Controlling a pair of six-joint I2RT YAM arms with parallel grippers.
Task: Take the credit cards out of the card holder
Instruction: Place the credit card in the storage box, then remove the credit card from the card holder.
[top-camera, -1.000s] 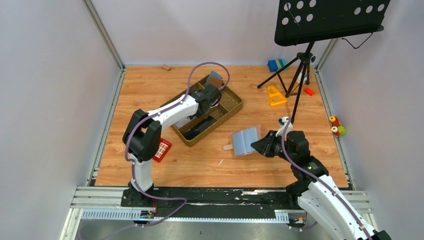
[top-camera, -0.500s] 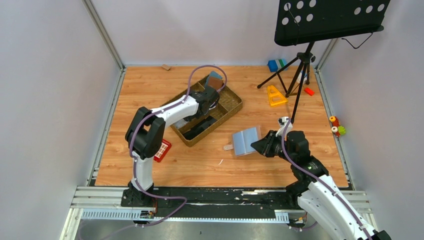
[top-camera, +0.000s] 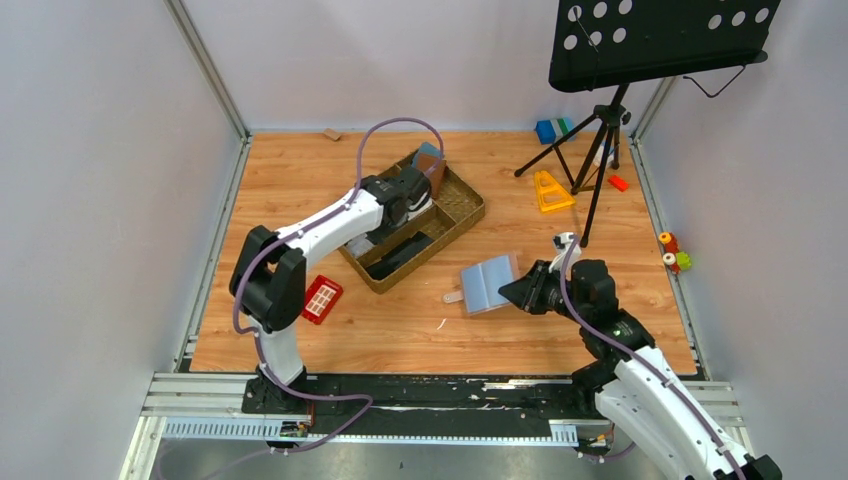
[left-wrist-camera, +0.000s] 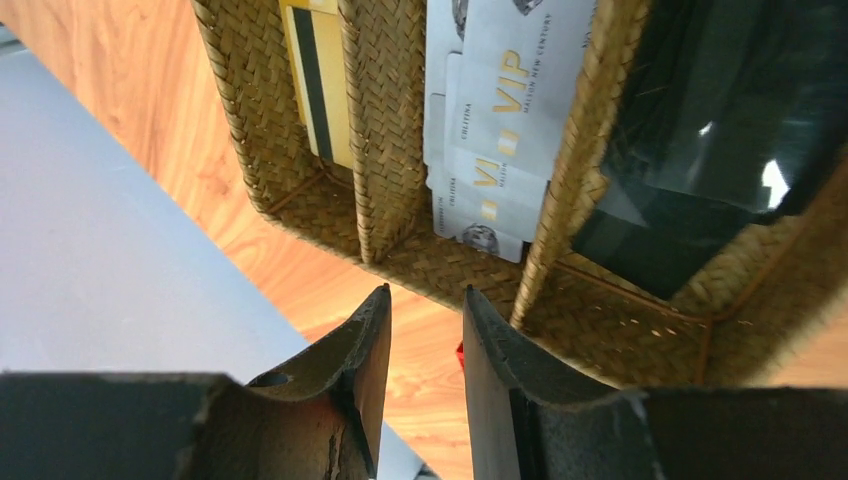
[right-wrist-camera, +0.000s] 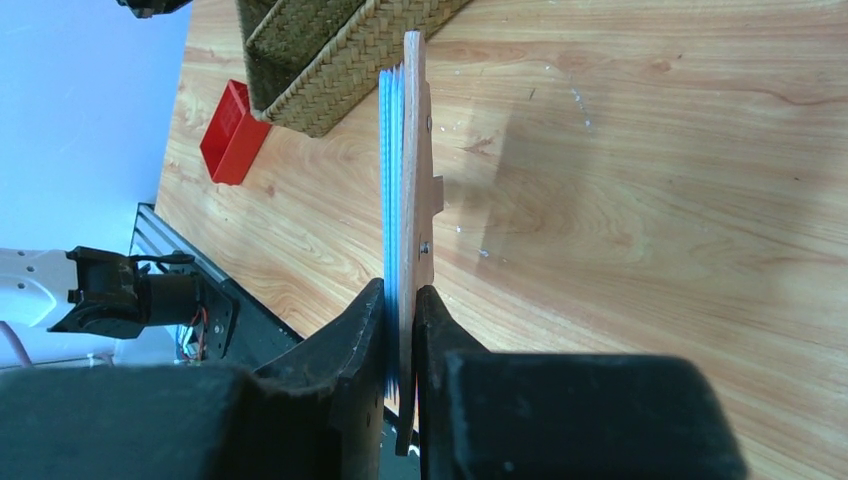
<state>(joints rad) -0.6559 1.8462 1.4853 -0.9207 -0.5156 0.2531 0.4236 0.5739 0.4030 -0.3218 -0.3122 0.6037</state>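
The card holder (top-camera: 490, 283) hangs open above the table, blue-grey inside up, its tan tab toward the left. My right gripper (top-camera: 520, 290) is shut on its right edge. In the right wrist view the card holder (right-wrist-camera: 410, 150) shows edge-on, pinched between the right gripper's (right-wrist-camera: 402, 298) jaws. Any cards inside it are hidden. My left gripper (top-camera: 412, 195) hovers over the woven basket (top-camera: 462, 215). In the left wrist view the left gripper (left-wrist-camera: 427, 300) is open with nothing between its fingers. White VIP cards (left-wrist-camera: 500, 130) and a yellow card (left-wrist-camera: 315, 80) lie in separate basket compartments.
A red grid block (top-camera: 322, 298) lies left of the basket. A brown and blue wallet (top-camera: 432, 160) stands at the basket's far end, and a black item (left-wrist-camera: 720, 130) fills one compartment. A music stand (top-camera: 600, 150), a yellow triangle (top-camera: 550, 190) and small toys sit at the back right.
The left arm has swung left and its gripper has shifted slightly toward me over the basket. The right gripper and card holder have edged a little to the left.
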